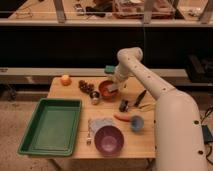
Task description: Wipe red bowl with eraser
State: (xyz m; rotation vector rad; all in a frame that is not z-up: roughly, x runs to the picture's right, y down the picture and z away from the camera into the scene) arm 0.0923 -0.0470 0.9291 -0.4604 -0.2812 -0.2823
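Note:
The red bowl (105, 90) sits on the wooden table (75, 97) at the back middle. My gripper (114, 88) reaches down from the white arm (145, 80) to the bowl's right rim. A small pale-grey block, the eraser (112, 89), shows at its tip, held against the inside of the bowl. The rest of the eraser is hidden by the gripper.
A teal block (109, 69) lies behind the bowl. A purple bowl (109, 139), a blue cup (136, 122), a carrot (122, 118) and a white napkin (101, 123) lie at the front. A green tray (50, 125) stands left. An orange fruit (65, 79) and dark utensils (140, 97) are nearby.

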